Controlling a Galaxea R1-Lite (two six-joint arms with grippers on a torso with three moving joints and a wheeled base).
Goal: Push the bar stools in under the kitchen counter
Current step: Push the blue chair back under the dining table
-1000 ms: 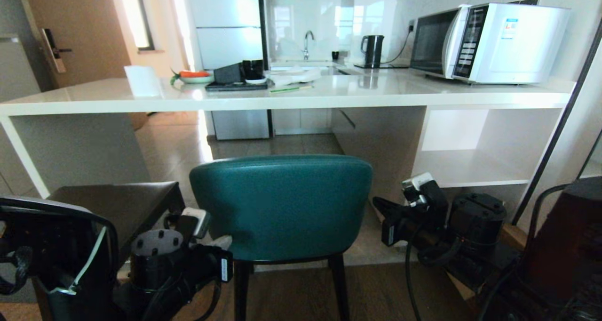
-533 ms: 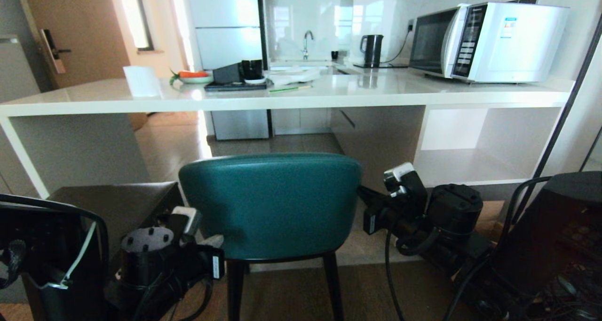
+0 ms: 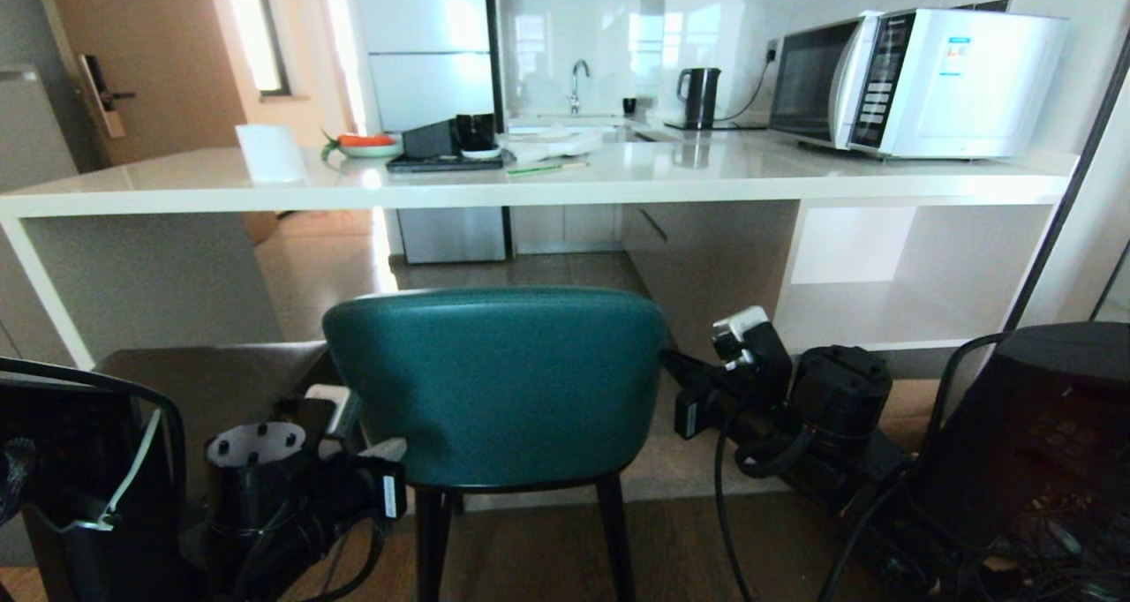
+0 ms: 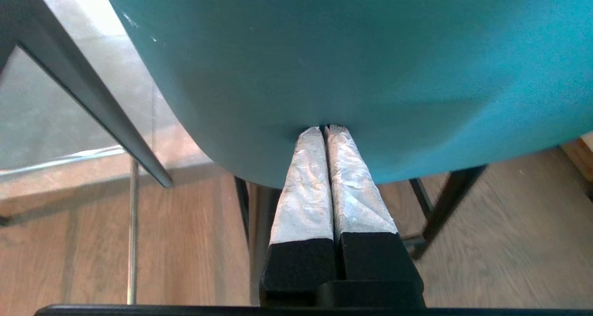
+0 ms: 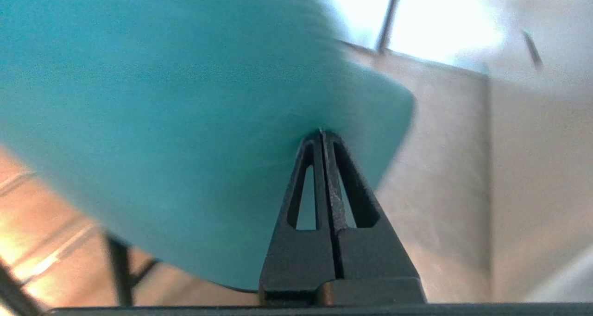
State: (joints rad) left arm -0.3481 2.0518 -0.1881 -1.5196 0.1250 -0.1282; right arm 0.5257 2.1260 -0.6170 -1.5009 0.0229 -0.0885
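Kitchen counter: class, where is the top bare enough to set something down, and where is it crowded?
On the kitchen counter, the front strip is bare, also between the white box and the left end. Crowded: around the dark tray and carrot plate; the microwave fills the right end.

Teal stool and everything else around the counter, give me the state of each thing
Teal stool: upright, outside the counter.
Grey stool: beside it, also outside.
Left end effector: shut, tips against the teal backrest.
Right end effector: shut, tips against the backrest.
Microwave: door closed.
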